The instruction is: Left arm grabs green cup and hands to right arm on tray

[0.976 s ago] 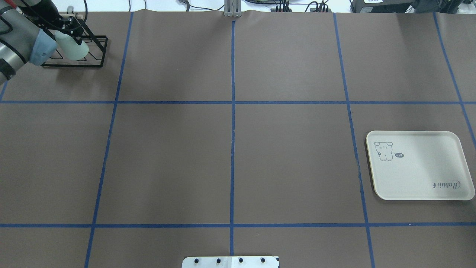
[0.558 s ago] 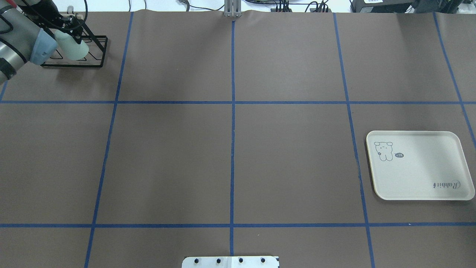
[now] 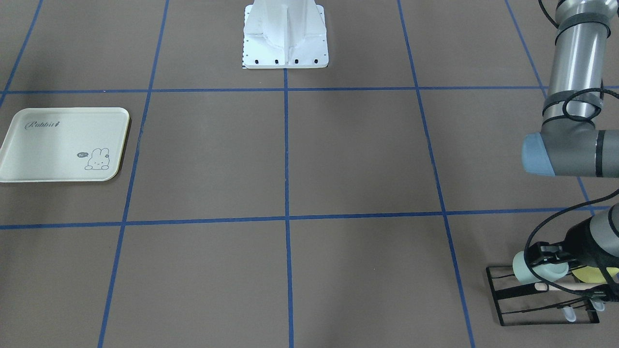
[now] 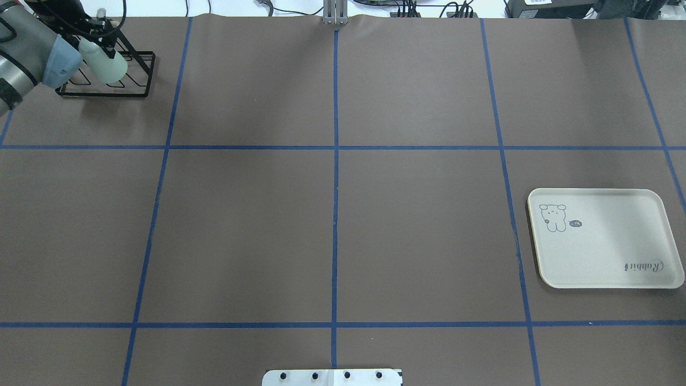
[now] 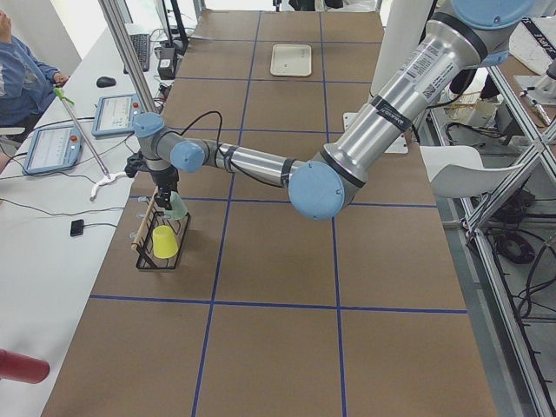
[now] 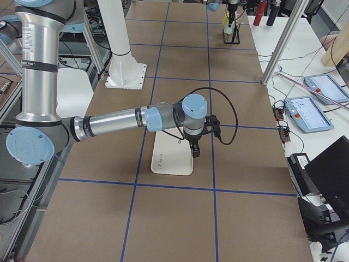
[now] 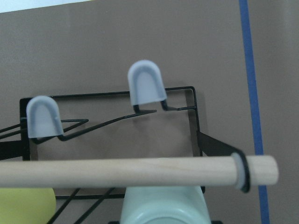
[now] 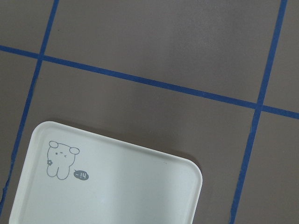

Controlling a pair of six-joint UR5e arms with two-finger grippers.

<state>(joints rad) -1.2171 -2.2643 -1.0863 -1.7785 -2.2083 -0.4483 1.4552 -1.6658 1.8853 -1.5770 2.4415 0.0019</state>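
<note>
Exterior front-facing view shows the left tool (image 3: pixel 541 263) at the black wire rack (image 3: pixel 503 295), in the counter (image 3: pixel 338 159) corner on the robot's left. Its jaws seem to be clasped fairly wide across the green cup (image 3: pixel 524 270), which lies on its side, long axis level, just beside a yellow-green cup (image 3: pixel 597 274). The tray (image 3: pixel 29 159) lies well apart at the other end, across a long flat run of brown counter, and the right tool (image 6: pixel 194 151) hovers over it, though I cannot tell how wide it stands.
</note>
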